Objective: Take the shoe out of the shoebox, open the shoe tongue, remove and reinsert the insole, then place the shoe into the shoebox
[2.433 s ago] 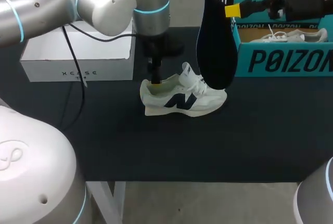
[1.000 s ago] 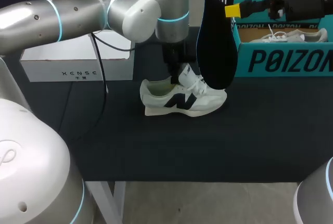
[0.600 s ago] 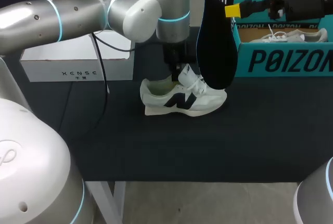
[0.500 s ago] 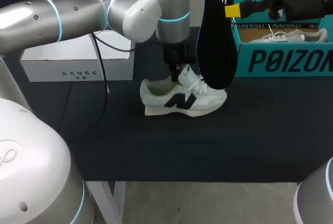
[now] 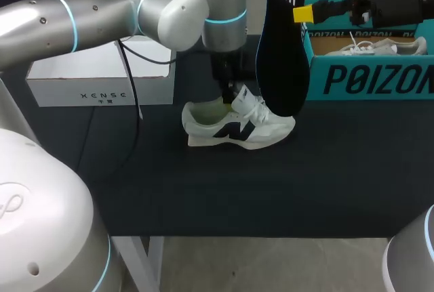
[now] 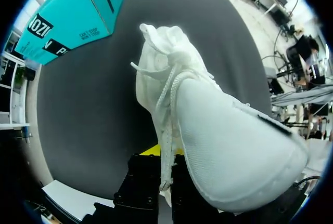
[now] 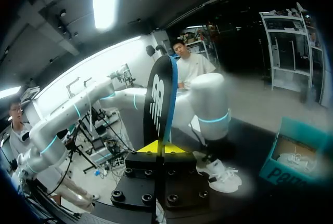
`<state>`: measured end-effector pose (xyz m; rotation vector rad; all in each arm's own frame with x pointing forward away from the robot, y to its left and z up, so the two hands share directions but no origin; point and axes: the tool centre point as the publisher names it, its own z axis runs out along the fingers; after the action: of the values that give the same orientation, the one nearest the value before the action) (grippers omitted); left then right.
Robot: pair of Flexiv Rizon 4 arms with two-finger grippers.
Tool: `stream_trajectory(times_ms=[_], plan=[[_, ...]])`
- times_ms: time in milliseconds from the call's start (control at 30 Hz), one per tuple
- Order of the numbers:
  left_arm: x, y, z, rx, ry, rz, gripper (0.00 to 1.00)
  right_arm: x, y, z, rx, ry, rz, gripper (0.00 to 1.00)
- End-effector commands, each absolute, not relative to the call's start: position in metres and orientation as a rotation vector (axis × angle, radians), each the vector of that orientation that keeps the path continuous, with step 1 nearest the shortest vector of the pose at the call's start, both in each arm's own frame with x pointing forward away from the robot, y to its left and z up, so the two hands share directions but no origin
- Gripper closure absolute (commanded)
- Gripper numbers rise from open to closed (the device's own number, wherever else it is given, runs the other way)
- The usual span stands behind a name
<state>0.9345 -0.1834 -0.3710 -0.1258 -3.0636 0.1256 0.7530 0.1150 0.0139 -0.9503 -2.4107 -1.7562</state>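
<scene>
Left gripper (image 6: 165, 156): closed on the tongue (image 5: 241, 95), which is pinched between the two fingers; one yellow tip is seen beside it.
Shoe (image 5: 237, 128): directly under the left gripper, sole on the table (image 5: 305, 183), toe pointed away from that gripper toward the shoebox (image 5: 369, 78).
Right gripper (image 7: 163, 148): closed on the insole (image 5: 281, 48), which is clamped by its edge between the yellow tips and held raised, its long part hanging below the fingers.
Insole and left gripper: the insole's lower end is seen just beside the left gripper, on the right arm's side; how far apart they are in depth cannot be told.
Risk, tongue slip: the tongue is thin and soft, so it is judged likely to be lost from the pinch if it is pulled hard, and the opening would then close.
Risk, shoe lifted: nothing is pressed on the shoe, so an upward pull on the tongue could tip or drag it out from under the gripper.
Risk, collision: the opening is partly taken up by the left fingers, so the insole could be struck against them on the way in.
Risk, buckling: the insole is held at one edge only and looks flexible; it could be folded at the collar or swung in the grip if it is pushed in at an angle.
Risk, laces: loose laces ahead of the left gripper could be caught by the insole tip.
</scene>
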Motion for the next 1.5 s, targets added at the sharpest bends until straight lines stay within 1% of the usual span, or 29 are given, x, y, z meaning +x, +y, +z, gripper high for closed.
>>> stream_trajectory(times_ms=[33, 300, 433, 700, 867, 1100, 1300, 1500], plan=[[0.933, -0.182, -0.369, -0.126, -3.066, 0.127, 1.0, 0.754, 0.116, 0.014, -0.952, -2.412, -1.753, 1.0], [0.933, -0.182, -0.369, -0.126, -3.066, 0.127, 1.0, 0.754, 0.116, 0.014, -0.952, -2.412, -1.753, 1.0], [0.937, -0.182, -0.365, -0.508, -2.962, 0.117, 1.0, 0.754, 0.116, 0.014, -0.952, -2.412, -1.753, 1.0], [0.956, -0.189, -0.346, -1.006, -2.788, 0.016, 1.0, 0.754, 0.116, 0.014, -0.952, -2.412, -1.753, 1.0], [0.965, -0.195, -0.338, -1.16, -2.709, -0.018, 1.0, 0.754, 0.116, 0.014, -0.952, -2.412, -1.753, 1.0], [0.958, -0.204, -0.327, -1.461, -2.557, 0.006, 1.0, 0.754, 0.116, 0.014, -0.952, -2.412, -1.753, 1.0], [0.962, -0.202, -0.322, -1.631, -2.443, -0.066, 1.0, 0.754, 0.116, 0.014, -0.952, -2.412, -1.753, 1.0], [0.967, -0.201, -0.316, -1.586, -2.509, -0.093, 1.0, 0.754, 0.116, 0.014, -0.952, -2.412, -1.753, 1.0]])
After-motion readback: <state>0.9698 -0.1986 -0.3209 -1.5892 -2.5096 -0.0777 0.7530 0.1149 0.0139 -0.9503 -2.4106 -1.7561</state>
